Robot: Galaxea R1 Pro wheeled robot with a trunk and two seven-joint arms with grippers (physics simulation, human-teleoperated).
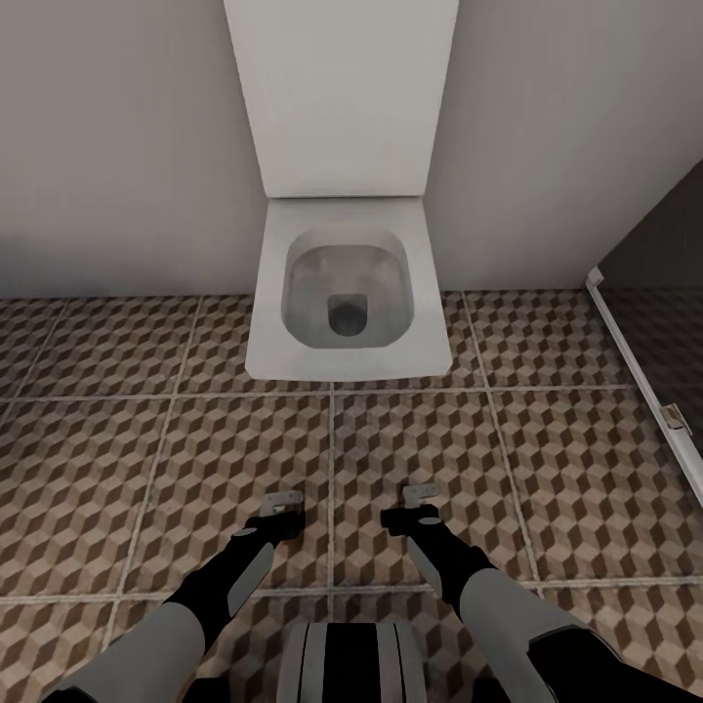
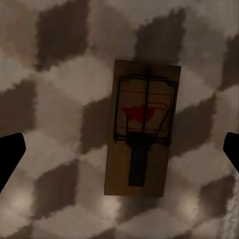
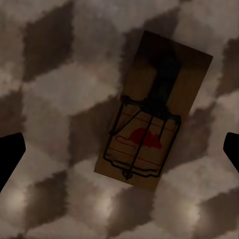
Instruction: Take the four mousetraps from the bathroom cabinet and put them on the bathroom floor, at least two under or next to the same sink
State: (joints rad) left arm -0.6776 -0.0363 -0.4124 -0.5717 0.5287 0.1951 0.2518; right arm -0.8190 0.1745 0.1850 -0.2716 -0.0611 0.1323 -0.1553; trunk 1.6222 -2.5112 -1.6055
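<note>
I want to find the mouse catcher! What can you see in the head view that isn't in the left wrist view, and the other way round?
The head view has a white toilet against the wall, dark shower glass at the side, and the robot's two arms. The left wrist view has the mousetrap lying flat, with a red spot and dark wire, between two dark fingertips held wide apart. Both show the bathroom floor with its brown cube pattern.
</note>
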